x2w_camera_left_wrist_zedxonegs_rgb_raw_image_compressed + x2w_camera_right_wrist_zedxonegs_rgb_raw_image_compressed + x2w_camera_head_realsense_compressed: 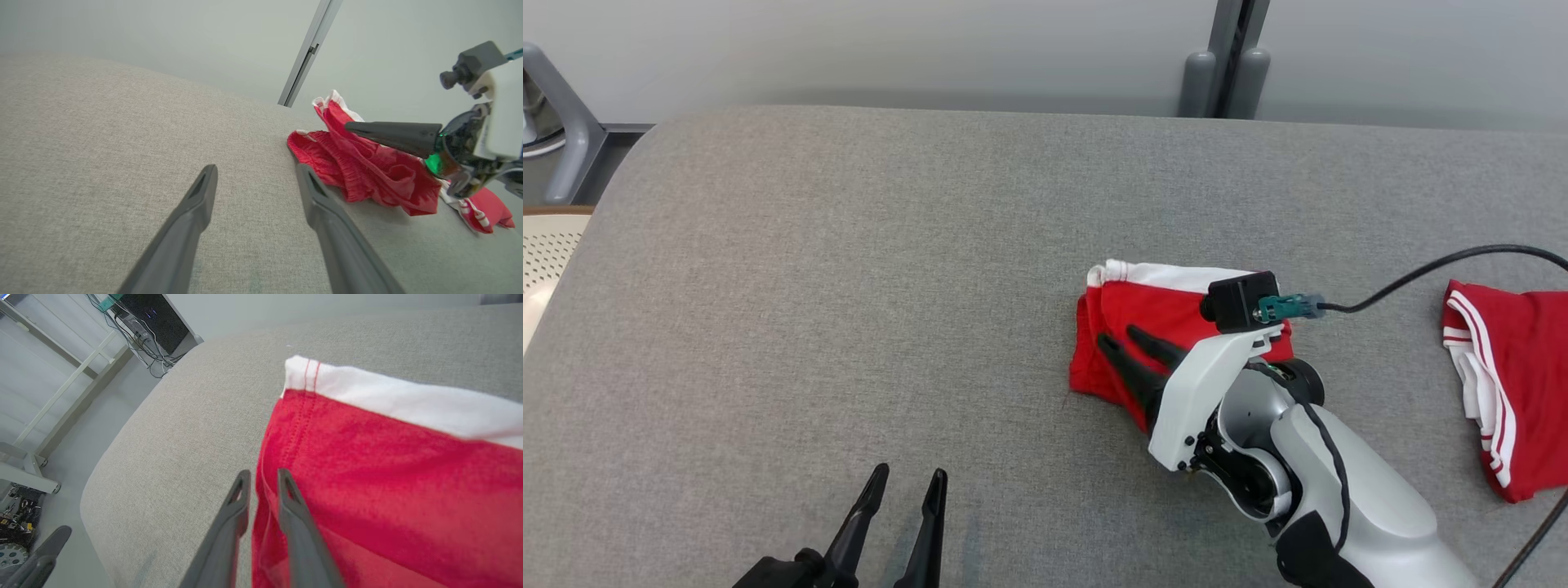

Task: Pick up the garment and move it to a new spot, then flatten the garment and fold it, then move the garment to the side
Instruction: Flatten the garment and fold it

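Observation:
The garment point(1152, 302) is a red piece with a white band, lying folded and a little rumpled on the grey padded surface point(849, 286) right of centre. My right gripper point(1118, 333) rests low over its near left part, fingers slightly apart. In the right wrist view the gripper point(263, 472) straddles the left folded edge of the garment point(367, 469), with red cloth between the fingers and loose. My left gripper point(910, 469) is open and empty above bare padding at the front. From the left wrist view, that gripper point(256, 167) points ahead over bare padding, with the garment point(367, 175) off to its right.
A second red and white garment point(1515, 367) lies at the right edge. A black cable point(1445, 265) runs from the right wrist camera across the padding. A perforated beige object point(547, 245) sits off the left edge, and grey posts point(1225, 73) stand behind.

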### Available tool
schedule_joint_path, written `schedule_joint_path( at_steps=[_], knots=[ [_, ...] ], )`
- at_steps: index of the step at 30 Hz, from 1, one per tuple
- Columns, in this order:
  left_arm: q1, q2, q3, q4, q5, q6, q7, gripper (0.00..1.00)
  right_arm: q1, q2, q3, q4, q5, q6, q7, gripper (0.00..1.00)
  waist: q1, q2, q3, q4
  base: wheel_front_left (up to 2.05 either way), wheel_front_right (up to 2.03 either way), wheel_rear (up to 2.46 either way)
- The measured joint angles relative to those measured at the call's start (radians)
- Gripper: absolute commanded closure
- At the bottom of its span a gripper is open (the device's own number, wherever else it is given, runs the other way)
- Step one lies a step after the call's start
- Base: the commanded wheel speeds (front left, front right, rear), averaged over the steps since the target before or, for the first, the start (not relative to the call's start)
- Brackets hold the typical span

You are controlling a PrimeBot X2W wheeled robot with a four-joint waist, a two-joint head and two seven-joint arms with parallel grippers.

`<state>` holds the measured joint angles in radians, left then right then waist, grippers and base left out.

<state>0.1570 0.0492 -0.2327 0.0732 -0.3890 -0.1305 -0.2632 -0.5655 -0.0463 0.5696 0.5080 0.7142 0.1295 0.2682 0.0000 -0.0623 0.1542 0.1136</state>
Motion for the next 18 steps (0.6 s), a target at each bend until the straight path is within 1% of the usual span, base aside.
schedule_joint_path(
  at_steps=[2, 5, 7, 8, 10, 13, 15, 18],
  knots=[
    [0.0, 0.0, 0.005, 0.0, 0.0, 0.0, 0.0, 0.0, 0.0, 0.001, 0.005, 0.002, 0.0, 0.0, -0.058, 0.0, 0.0, 0.0, 0.0, -0.008, 0.0, 0.0, 0.0],
    [0.001, 0.0, 0.017, 0.0, -0.001, 0.0, 0.0, 0.0, 0.009, 0.001, -0.009, -0.006, -0.042, 0.0, -0.15, 0.0, 0.0, 0.0, -0.003, -0.024, 0.0, 0.0, 0.0],
    [0.002, 0.0, 0.029, 0.0, -0.006, 0.0, 0.0, 0.0, 0.042, -0.005, -0.031, -0.038, -0.092, 0.0, -0.225, 0.0, 0.0, 0.0, -0.006, -0.037, 0.0, 0.0, 0.0],
    [0.002, -0.001, 0.034, -0.001, -0.009, 0.0, 0.0, 0.0, 0.066, -0.015, -0.055, -0.056, -0.116, 0.0, -0.267, 0.0, 0.0, 0.0, -0.007, -0.044, 0.0, 0.0, 0.0],
    [0.002, 0.0, 0.045, -0.002, -0.009, 0.0, 0.0, 0.0, 0.118, -0.063, -0.097, -0.096, -0.176, 0.0, -0.343, 0.0, 0.0, 0.0, -0.009, -0.057, 0.0, 0.0, 0.0],
    [0.002, -0.001, 0.06, -0.009, -0.01, 0.0, 0.0, 0.0, 0.214, -0.122, -0.196, -0.143, -0.258, -0.001, -0.457, 0.0, 0.0, 0.0, -0.009, -0.077, 0.0, 0.0, 0.0],
    [0.002, 0.0, 0.071, -0.012, -0.01, 0.0, 0.0, 0.0, 0.272, -0.173, -0.249, -0.161, -0.375, 0.0, -0.5, 0.0, 0.0, 0.0, -0.008, -0.091, 0.0, 0.0, 0.0],
    [0.001, -0.001, 0.082, -0.012, -0.008, 0.0, 0.0, 0.0, 0.361, -0.174, -0.36, -0.192, -0.45, 0.0, -0.524, 0.0, 0.0001, 0.0, -0.008, -0.107, 0.0, 0.0, 0.0]
  ],
)
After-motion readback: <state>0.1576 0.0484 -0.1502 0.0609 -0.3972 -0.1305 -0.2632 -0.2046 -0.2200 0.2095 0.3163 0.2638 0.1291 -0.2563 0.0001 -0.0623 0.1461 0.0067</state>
